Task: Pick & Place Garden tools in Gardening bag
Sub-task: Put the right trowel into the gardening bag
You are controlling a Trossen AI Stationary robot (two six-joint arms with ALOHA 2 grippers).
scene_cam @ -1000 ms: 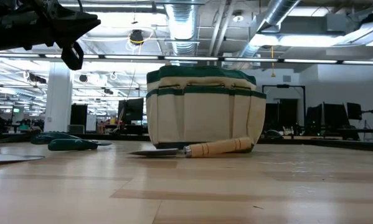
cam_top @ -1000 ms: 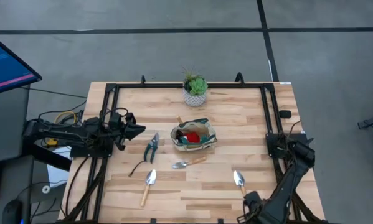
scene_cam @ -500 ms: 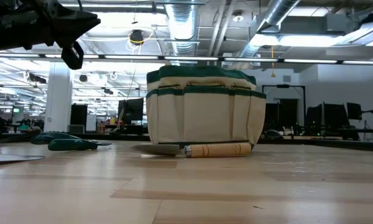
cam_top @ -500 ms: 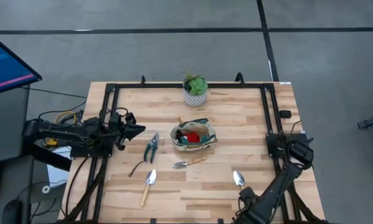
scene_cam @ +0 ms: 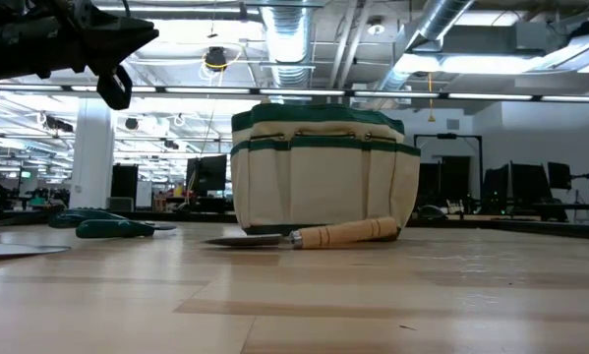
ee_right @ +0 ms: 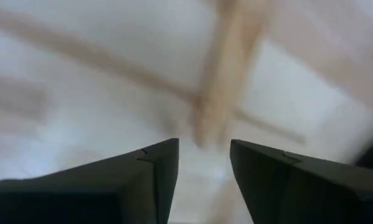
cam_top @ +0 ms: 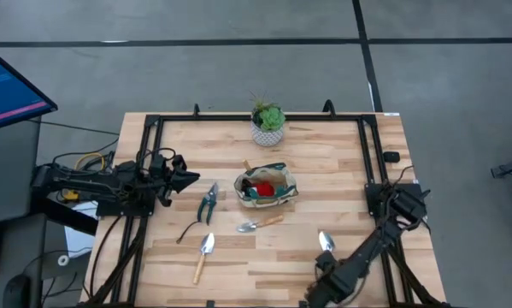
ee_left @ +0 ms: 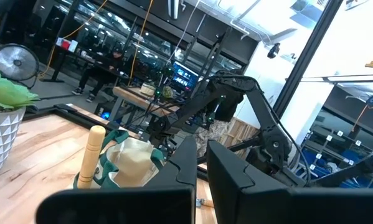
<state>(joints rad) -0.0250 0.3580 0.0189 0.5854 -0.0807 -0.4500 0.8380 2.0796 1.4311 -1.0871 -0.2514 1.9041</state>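
Right pincer (cam_top: 326,269) hangs low over the table's (cam_top: 341,162) front edge, fingers (ee_right: 146,180) parted astride the wooden handle of a trowel (cam_top: 326,244); whether they grip it I cannot tell. Farther in stands the gardening bag (cam_top: 266,187), another trowel (cam_top: 261,223) before it, pruning shears (cam_top: 208,204) beside. Left pincer (cam_top: 190,177) waits closed, empty, at the left.

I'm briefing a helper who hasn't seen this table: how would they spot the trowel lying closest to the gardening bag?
Find the tan, green-trimmed gardening bag in the middle of the table. Just in front of it, toward the table's front edge, lies a small trowel with a silver blade and light wooden handle. The other two trowels lie farther out near the front edge; this one lies crosswise, almost under the bag.
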